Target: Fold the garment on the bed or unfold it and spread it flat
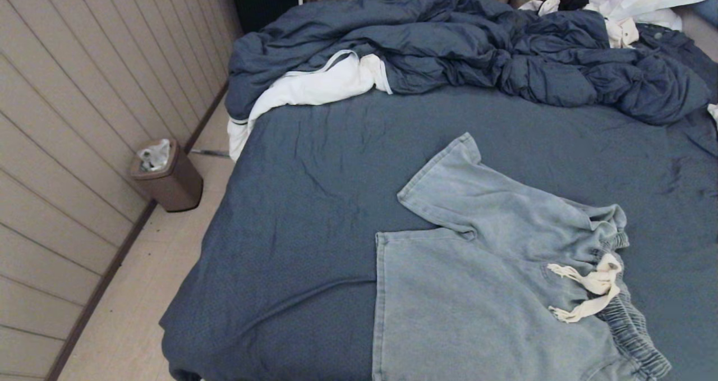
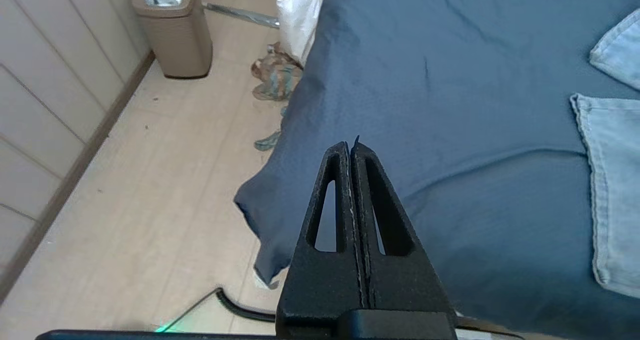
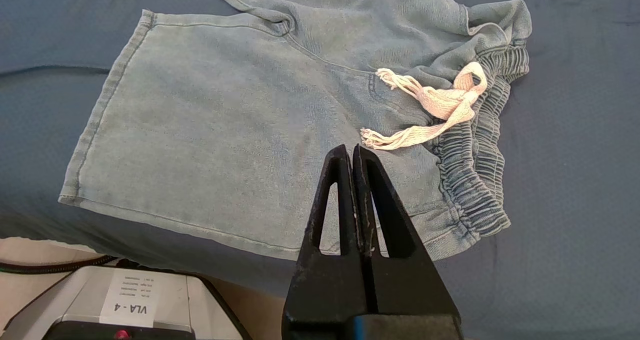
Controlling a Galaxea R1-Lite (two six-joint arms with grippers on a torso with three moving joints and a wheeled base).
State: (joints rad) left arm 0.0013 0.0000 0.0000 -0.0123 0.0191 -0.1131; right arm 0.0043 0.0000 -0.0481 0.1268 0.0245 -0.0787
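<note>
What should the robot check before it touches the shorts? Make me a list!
1. Shorts in plain sight on the bed: ok.
2. Shorts spread flat: not ok, the far leg lies angled away and the waistband is bunched.
3. Drawstring clear of the fingers: ok, it lies loose on the fabric.
4. Left gripper ready to grab: not ok, fingers shut, over the bare sheet near the bed's corner.
5. Right gripper ready to grab: not ok, fingers shut, holding nothing, hanging over the shorts.
6. Duvet away from the shorts: ok.
</note>
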